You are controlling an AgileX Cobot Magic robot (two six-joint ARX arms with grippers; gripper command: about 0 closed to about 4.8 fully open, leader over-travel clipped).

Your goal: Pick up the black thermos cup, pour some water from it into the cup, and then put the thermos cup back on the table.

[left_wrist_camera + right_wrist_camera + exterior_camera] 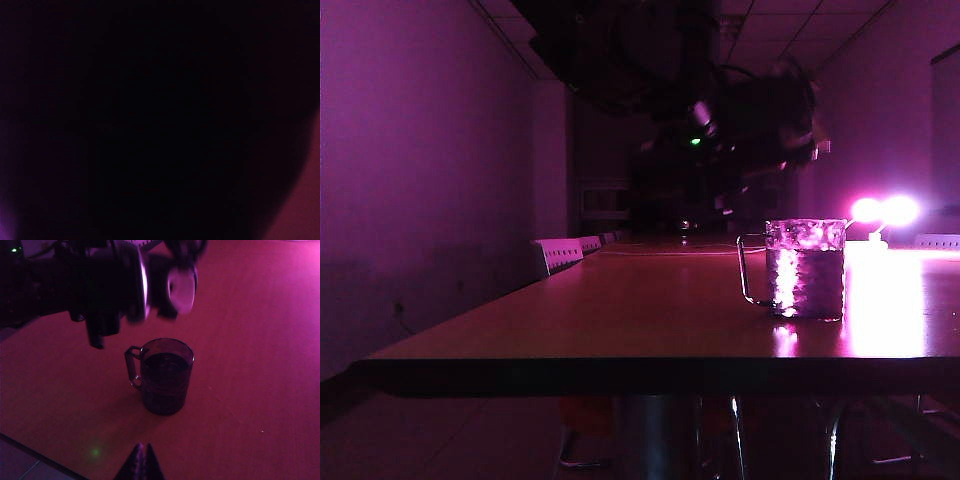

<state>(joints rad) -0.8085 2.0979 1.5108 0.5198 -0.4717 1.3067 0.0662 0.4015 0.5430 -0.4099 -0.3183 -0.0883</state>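
Left gripper (125, 285) sits raised over the short clear glass mug (165, 376), upper left of the right wrist frame, clamped around the tall slim black thermos cup (120, 280), which is tilted near horizontal with its pale lid tip (181, 287) above the mug. Blurred. Left wrist view is black. Right gripper (141, 460): fingertips pressed together, holding nothing, raised above the wooden worktop (620, 310). Mug upright on worktop, holding liquid.

wooden table (620, 310), glass cup (805, 268) (handled)

Black thermos cup (150, 285) tipped above upright glass cup (165, 375) on table (620, 310)
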